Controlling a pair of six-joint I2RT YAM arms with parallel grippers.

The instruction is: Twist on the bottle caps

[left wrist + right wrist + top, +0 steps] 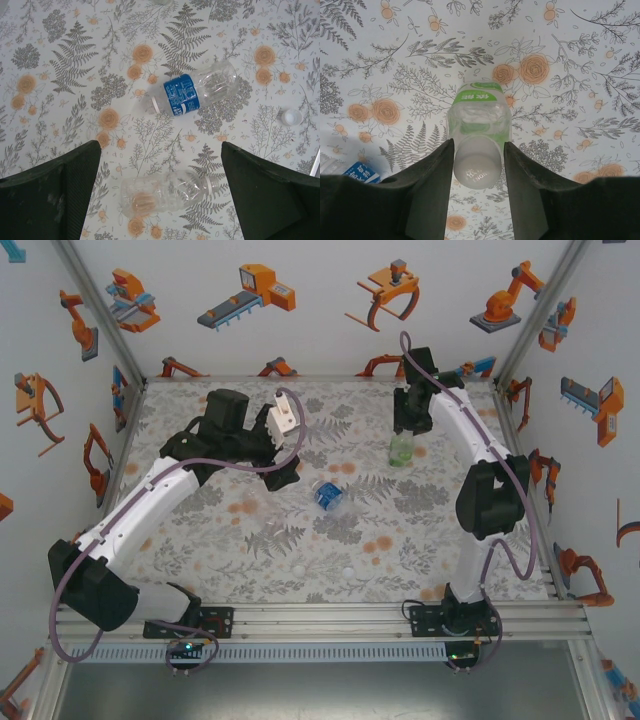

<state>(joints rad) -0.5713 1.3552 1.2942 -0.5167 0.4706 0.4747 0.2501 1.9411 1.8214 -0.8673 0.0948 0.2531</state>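
Low in the top view, two white bottle caps lie loose on the flowered table; at mid-frame the blue-label bottle lies on its side; in the left wrist view the clear bottle lies just below it, between the widely parted fingers of the left gripper; upper right, the green bottle stands upright; the right gripper flanks its cap, though I cannot tell whether it is clamped.
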